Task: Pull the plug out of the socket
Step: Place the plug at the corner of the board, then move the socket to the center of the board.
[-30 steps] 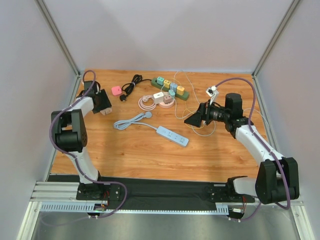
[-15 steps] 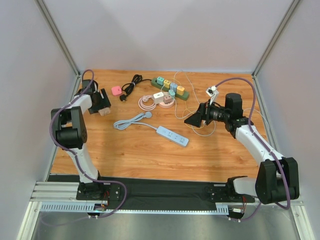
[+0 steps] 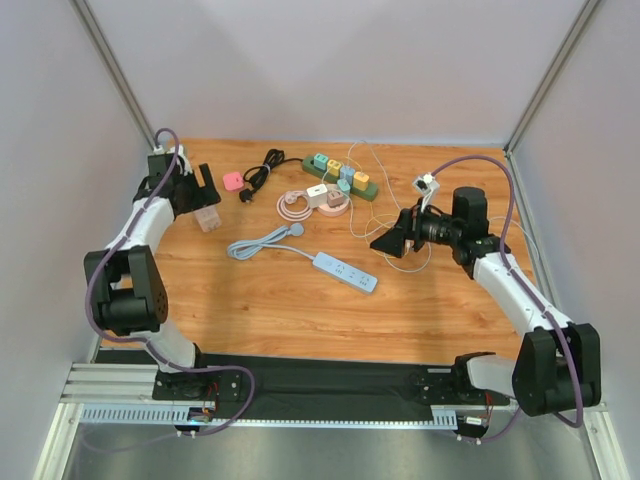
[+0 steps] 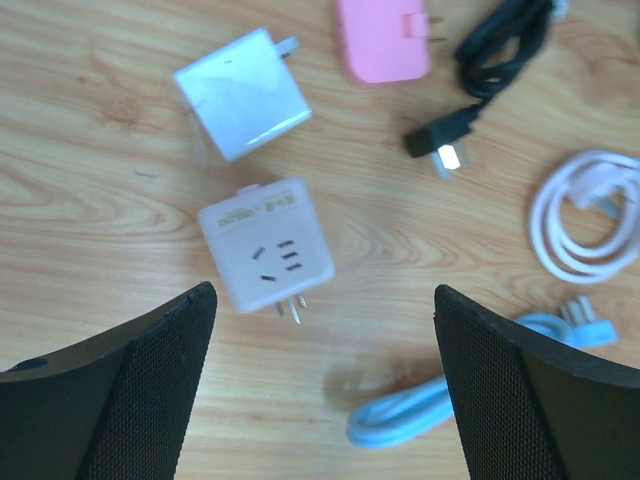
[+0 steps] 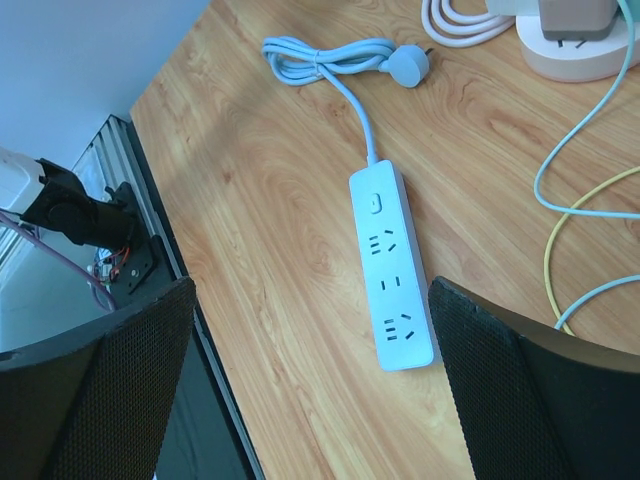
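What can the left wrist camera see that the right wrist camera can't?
Only the left wrist view shows a white socket cube, a white charger lying apart from it, a pink plug and a black cable. Only the right wrist view shows a long power strip and a round pale base with an adapter on it. Both show the wooden table and the pale blue cord, which the right wrist view shows more fully.
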Controlling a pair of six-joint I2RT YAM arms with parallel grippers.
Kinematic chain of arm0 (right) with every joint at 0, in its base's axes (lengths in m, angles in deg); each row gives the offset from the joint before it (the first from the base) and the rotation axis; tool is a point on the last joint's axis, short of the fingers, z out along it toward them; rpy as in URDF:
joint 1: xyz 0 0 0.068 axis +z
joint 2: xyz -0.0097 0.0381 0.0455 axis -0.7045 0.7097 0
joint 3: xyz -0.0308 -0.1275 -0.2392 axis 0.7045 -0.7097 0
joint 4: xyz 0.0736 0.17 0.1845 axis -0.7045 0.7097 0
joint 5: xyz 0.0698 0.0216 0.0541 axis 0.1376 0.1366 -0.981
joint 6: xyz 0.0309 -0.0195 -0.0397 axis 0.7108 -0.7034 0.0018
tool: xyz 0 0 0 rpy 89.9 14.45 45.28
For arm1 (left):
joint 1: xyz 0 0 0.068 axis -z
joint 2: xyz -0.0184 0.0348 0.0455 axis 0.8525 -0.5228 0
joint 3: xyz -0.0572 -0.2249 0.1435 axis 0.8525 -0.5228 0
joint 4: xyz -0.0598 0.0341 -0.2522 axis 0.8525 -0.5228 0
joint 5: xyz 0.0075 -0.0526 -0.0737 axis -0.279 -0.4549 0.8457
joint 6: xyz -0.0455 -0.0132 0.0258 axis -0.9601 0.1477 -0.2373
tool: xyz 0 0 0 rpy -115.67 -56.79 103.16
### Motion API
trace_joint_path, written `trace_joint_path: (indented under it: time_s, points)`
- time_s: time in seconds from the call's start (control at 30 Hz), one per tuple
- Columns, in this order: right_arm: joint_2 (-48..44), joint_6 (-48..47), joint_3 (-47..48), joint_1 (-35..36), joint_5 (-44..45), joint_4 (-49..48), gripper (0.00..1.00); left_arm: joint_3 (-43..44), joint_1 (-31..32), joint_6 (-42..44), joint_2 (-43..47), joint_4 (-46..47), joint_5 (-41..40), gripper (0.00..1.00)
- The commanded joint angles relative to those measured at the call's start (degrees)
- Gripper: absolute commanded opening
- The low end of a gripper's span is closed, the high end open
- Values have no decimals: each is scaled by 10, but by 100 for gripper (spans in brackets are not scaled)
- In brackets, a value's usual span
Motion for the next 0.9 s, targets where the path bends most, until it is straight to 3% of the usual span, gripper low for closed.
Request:
trace_joint_path:
  time_s: [0.0, 0.2, 0.33, 0.63, 0.87]
  points:
    - [-24, -48, 23, -3, -7, 11, 100, -22, 0, 26, 56, 29, 67, 95]
    - [-46, -141, 41, -3, -27, 81, 100, 27, 54, 98, 63, -47, 189, 94]
    - [-63, -233, 45, -3, -17, 130, 100, 37, 146, 182, 72, -92, 190, 94]
    - [-82, -291, 49, -3, -10, 168, 100, 10, 308, 366, 82, -130, 191, 94]
    - [-98, -302, 50, -3, 5, 171, 100, 25, 351, 350, 42, -146, 155, 91]
